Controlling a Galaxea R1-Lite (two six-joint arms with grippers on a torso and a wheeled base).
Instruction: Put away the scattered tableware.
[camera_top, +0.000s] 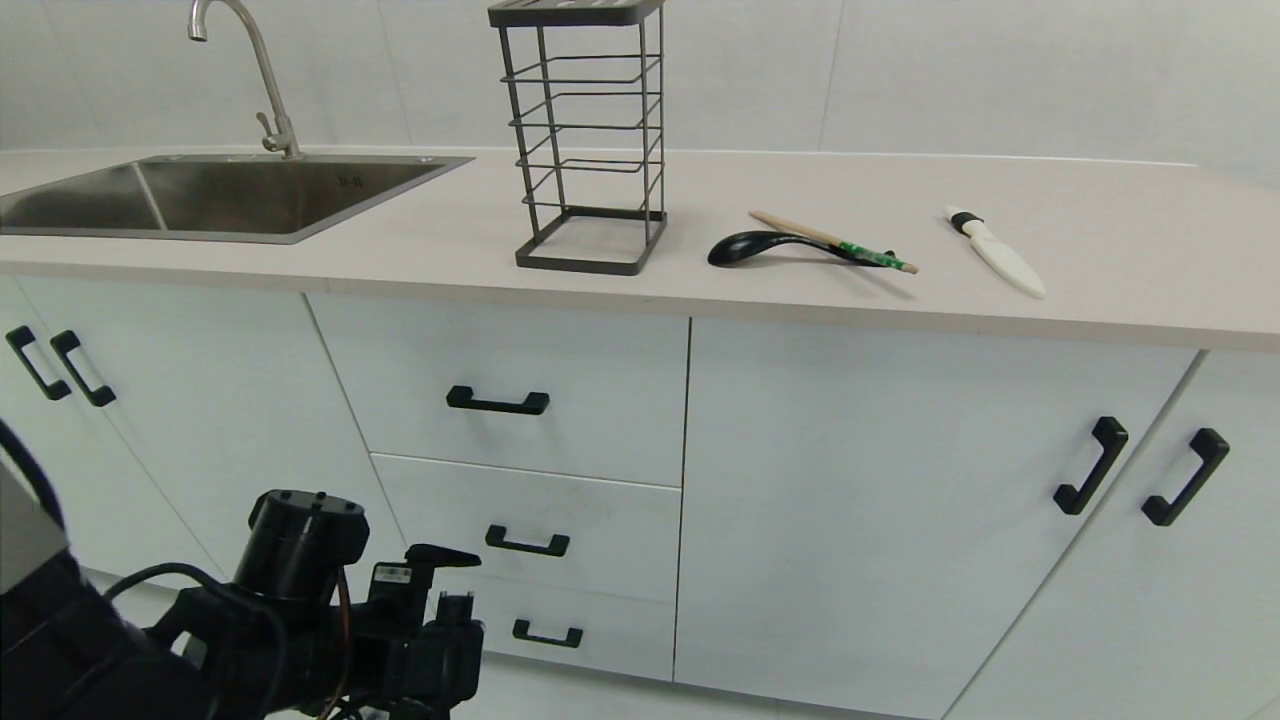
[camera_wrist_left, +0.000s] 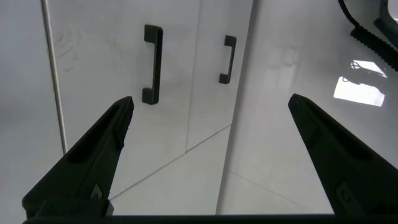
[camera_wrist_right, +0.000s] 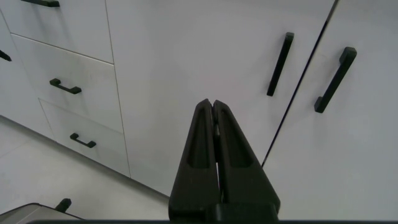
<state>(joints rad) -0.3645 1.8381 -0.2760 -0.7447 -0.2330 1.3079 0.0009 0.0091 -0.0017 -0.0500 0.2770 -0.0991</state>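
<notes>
On the counter (camera_top: 420, 235), right of the wire rack (camera_top: 590, 140), lies the scattered tableware. A black spoon (camera_top: 745, 247) has its bowl toward the rack, and a pair of chopsticks (camera_top: 830, 240) lies over its handle. Well apart to the right is a white utensil (camera_top: 1000, 255) with a dark band, perhaps a sheathed knife. A sink (camera_top: 300, 185) with a faucet (camera_top: 255, 80) sits at the counter's left end.

The left arm (camera_top: 300, 600) hangs low on the robot's left, below counter height and in front of the drawers (camera_top: 520, 480). The left pincer (camera_wrist_left: 211, 102) faces two drawer fronts with black handles (camera_wrist_left: 152, 62). Its fingers (camera_wrist_left: 93, 162) are spread wide with nothing between them.

The right pincer (camera_wrist_right: 213, 106) points at the lower cabinet front (camera_wrist_right: 186, 56), between the drawer stack and a pair of door handles (camera_wrist_right: 280, 62). Its fingers are pressed together and hold nothing. Both pincers are well below the tableware and far from it.
</notes>
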